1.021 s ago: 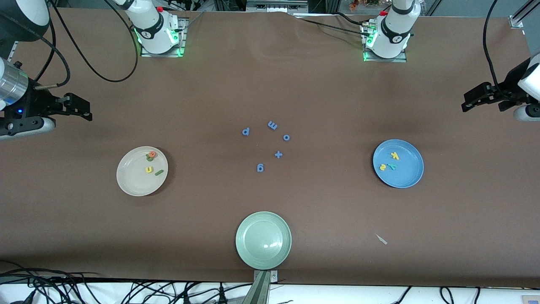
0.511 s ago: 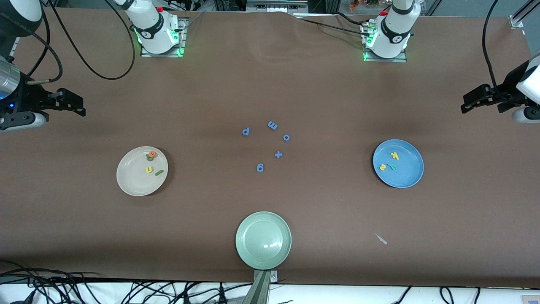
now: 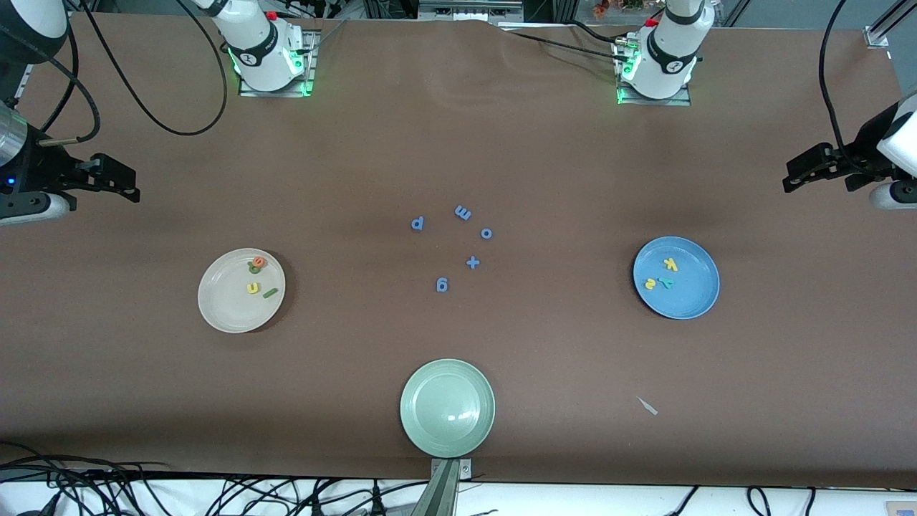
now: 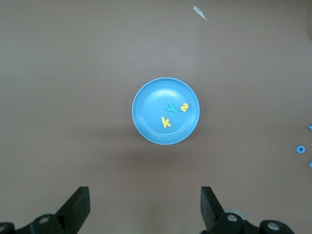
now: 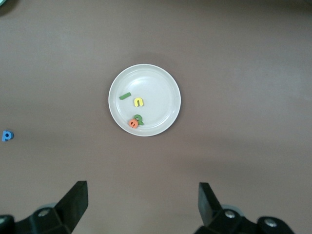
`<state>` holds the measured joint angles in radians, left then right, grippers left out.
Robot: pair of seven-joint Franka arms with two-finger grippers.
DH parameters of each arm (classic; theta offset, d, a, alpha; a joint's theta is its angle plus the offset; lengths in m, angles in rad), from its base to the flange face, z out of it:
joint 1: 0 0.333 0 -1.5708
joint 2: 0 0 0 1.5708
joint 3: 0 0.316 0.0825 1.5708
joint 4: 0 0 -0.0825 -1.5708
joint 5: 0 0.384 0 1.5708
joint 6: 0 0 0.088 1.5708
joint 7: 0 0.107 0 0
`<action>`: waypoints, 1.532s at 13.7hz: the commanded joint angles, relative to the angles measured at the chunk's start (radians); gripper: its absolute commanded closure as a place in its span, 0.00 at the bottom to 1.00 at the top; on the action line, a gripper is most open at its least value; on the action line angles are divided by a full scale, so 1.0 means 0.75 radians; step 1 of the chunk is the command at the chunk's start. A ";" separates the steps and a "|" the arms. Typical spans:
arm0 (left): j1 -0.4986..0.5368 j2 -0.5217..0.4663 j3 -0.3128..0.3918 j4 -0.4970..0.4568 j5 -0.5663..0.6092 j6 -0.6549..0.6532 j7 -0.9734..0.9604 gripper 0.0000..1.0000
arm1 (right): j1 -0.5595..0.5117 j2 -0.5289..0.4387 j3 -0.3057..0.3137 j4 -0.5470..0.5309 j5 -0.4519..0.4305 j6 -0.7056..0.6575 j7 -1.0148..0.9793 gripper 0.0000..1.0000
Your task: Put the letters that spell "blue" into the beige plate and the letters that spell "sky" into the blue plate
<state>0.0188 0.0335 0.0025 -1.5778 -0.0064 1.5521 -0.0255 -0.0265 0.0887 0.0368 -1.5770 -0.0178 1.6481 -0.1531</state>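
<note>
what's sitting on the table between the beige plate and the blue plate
In the front view, five loose all-blue foam pieces lie between the beige plate and the blue plate, about midway.

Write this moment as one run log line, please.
beige plate: b, u, l, e inside | blue plate: s, k, y inside | left claw: open, raised | right claw: open, raised | blue letters: on table
</note>
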 commanded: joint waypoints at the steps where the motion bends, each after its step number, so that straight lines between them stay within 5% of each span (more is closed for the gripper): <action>1: -0.007 0.010 0.003 0.011 0.019 0.007 -0.011 0.00 | -0.014 -0.008 0.006 0.006 -0.011 0.016 -0.007 0.00; 21: -0.005 0.015 0.003 0.011 0.023 0.009 -0.007 0.00 | -0.010 -0.004 -0.010 0.053 -0.015 0.016 0.000 0.00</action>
<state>0.0190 0.0414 0.0029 -1.5778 -0.0064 1.5565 -0.0269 -0.0339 0.0915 0.0220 -1.5450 -0.0178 1.6676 -0.1531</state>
